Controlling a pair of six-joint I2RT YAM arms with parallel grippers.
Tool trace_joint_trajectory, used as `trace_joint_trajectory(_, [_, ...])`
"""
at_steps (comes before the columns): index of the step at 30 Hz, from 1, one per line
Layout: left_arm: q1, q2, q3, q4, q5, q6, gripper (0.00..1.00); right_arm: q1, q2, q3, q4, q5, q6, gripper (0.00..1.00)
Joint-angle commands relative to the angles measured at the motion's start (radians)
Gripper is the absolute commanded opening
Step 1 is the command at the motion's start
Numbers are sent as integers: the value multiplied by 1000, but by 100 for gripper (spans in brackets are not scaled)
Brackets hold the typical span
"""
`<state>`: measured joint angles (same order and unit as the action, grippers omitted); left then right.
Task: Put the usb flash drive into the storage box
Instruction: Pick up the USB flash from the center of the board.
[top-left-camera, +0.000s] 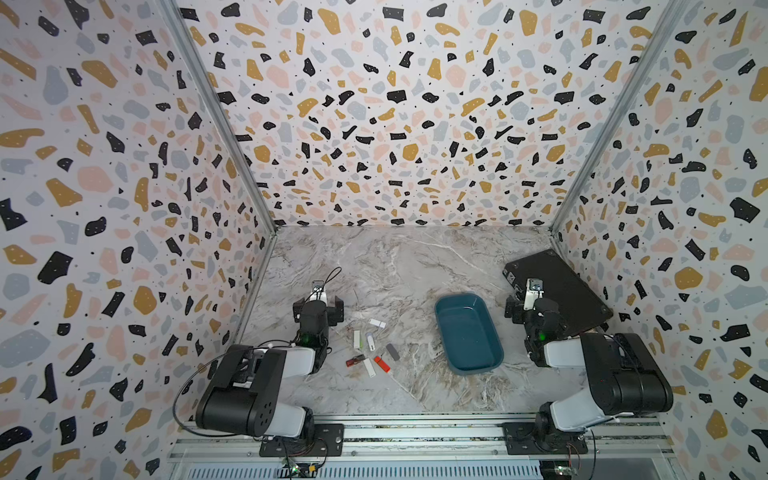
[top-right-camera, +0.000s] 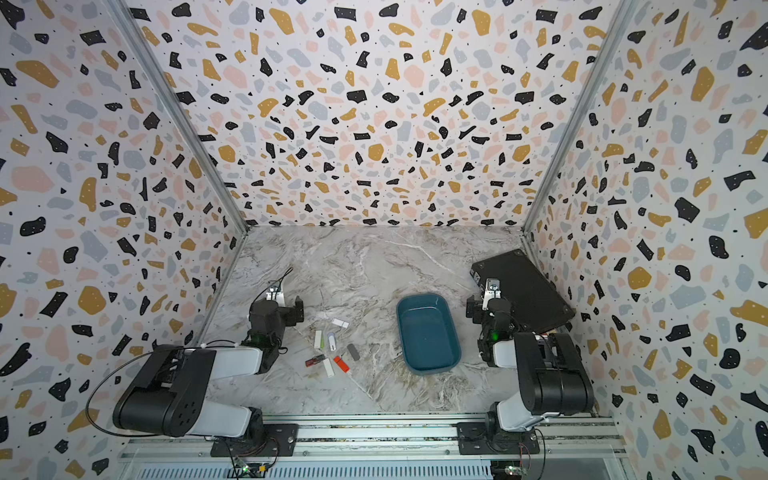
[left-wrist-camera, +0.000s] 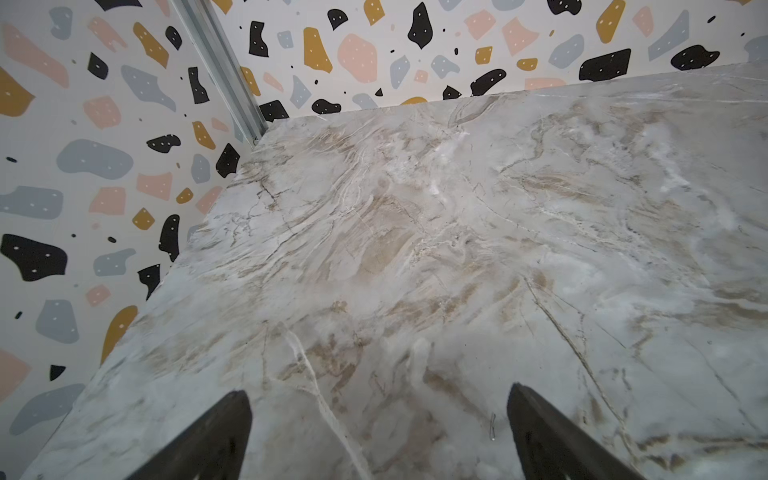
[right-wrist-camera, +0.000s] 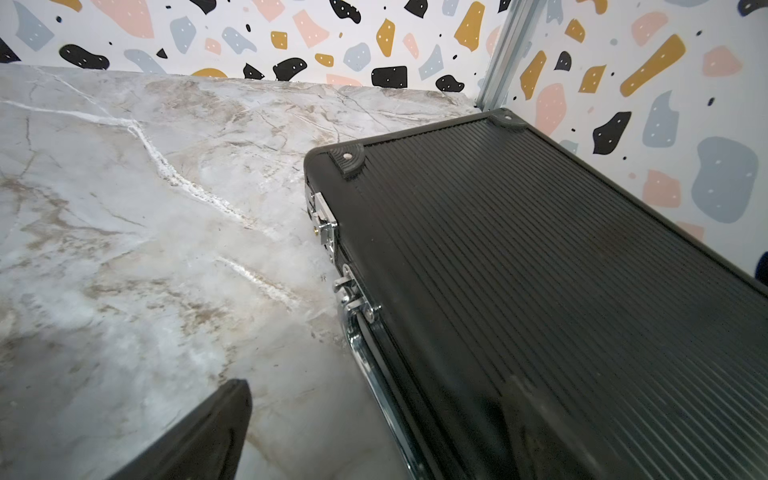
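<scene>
The flash drives (top-left-camera: 358, 338) lay in a small bunch on the tabletop (top-left-camera: 374, 270), pointing different ways, between the left hand (left-wrist-camera: 376, 399) and the empty blue box (top-left-camera: 467, 332). The left hand was nearer. The right hand (right-wrist-camera: 380, 386) was past the box. Both were wide open, holding nothing.

Marble-pattern tabletop (top-left-camera: 395, 266) in a top view: teal storage box (top-left-camera: 467, 332) lower centre-right; black ribbed case (top-left-camera: 569, 286) far right against wall; loose cluster of usb flash drives (top-left-camera: 370, 341) just left of box, incl. red drive (top-left-camera: 381, 363), grey drive (top-left-camera: 392, 351), all flat, apart from box
</scene>
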<state>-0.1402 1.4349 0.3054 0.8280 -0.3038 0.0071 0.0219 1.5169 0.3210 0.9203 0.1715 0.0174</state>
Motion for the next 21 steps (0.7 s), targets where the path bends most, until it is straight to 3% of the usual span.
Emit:
trace_joint_trajectory(1, [3,-11,8,25,6,-5,100,4,-8,15,-11,-1,-2,100])
trace_joint_trajectory(21, [4,-11,8,23,9,-6,100,4,-9,15,-11,-3,-4,100])
